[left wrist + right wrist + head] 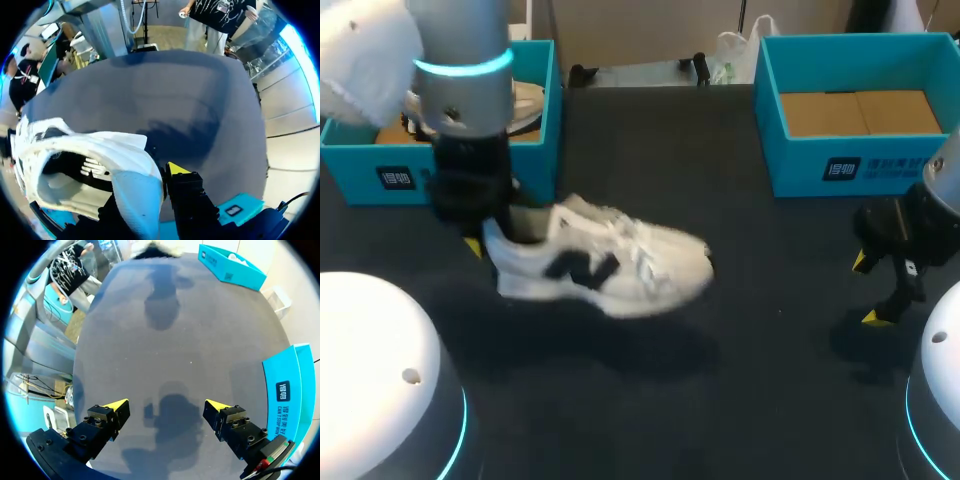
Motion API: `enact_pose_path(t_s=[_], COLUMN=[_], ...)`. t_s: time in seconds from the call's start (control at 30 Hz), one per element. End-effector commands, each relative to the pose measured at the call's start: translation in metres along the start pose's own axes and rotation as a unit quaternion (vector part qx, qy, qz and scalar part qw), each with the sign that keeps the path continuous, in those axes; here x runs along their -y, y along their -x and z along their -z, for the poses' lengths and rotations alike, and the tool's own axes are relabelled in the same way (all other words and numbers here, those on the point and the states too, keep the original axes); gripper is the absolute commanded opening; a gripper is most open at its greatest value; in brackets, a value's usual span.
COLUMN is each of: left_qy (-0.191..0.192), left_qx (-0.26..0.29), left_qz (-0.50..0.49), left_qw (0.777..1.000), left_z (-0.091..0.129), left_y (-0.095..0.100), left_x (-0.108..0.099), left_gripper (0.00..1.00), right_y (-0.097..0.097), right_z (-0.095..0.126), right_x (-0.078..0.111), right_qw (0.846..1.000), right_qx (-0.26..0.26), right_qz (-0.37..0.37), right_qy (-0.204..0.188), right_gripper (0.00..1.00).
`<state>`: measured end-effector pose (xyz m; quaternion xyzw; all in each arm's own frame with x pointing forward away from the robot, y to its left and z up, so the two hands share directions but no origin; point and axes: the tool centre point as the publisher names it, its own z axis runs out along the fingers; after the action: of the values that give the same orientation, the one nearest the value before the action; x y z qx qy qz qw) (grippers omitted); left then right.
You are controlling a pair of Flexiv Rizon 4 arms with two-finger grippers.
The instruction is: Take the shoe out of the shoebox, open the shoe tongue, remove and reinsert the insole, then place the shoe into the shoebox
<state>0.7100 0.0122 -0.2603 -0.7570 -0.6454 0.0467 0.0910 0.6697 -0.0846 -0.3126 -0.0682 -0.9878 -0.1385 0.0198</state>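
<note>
Lower right, the right gripper (866,290) hangs wide open and empty over the dark table (750,350). Centre left, the left gripper (500,238) is clamped on the heel of the white shoe (610,265); its toe points right and it seems lifted. It is best set sole-down on the bare mid-table before the tongue is opened. At the upper corners, the left shoebox (380,165) and the right shoebox (820,170) hem the space.

The shoe (605,268) is a white trainer with a black side mark; it sits upright over the dark surface (720,380), heel just beside the teal left shoebox (535,165), toe pointing toward the right; its heel collar is apparently pinched in the left pincer (505,235); the teal right shoebox (800,150) stands open, well apart, brown card inside.
</note>
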Motion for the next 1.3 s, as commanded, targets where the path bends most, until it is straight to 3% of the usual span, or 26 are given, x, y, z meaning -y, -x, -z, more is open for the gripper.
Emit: enact_pose_path(t_s=[0.03, 0.2, 0.6, 0.8, 1.1, 1.3], left_qy=[0.000, -0.020, -0.020, -0.013, 0.009, 0.047], left_qx=[-0.018, -0.018, -0.018, -0.027, -0.004, -0.027], left_qz=[-0.019, -0.010, -0.010, -0.012, 0.019, 0.008], left_qw=[1.000, 1.000, 1.000, 0.999, 1.000, 0.999], left_z=[-0.034, -0.051, -0.051, -0.084, -0.106, -0.114], left_y=[0.048, 0.078, 0.078, 0.100, 0.090, 0.093], left_x=[0.004, 0.008, 0.008, 0.022, 0.020, 0.021], left_gripper=[0.00, 0.00, 0.00, 0.00, 0.00, 0.00], right_y=[-0.001, -0.001, -0.001, -0.001, -0.001, -0.001], right_z=[-0.001, -0.001, -0.001, -0.001, -0.001, -0.001], right_x=[0.000, 0.000, 0.000, 0.000, 0.000, 0.000], right_qw=[1.000, 1.000, 1.000, 1.000, 1.000, 1.000], right_qx=[0.001, 0.001, 0.001, 0.001, 0.001, 0.001], right_qz=[0.000, 0.000, 0.000, 0.000, 0.000, 0.000], right_qy=[-0.002, -0.002, -0.002, -0.002, -0.002, -0.002], right_gripper=[1.00, 1.00, 1.00, 1.00, 1.00, 1.00])
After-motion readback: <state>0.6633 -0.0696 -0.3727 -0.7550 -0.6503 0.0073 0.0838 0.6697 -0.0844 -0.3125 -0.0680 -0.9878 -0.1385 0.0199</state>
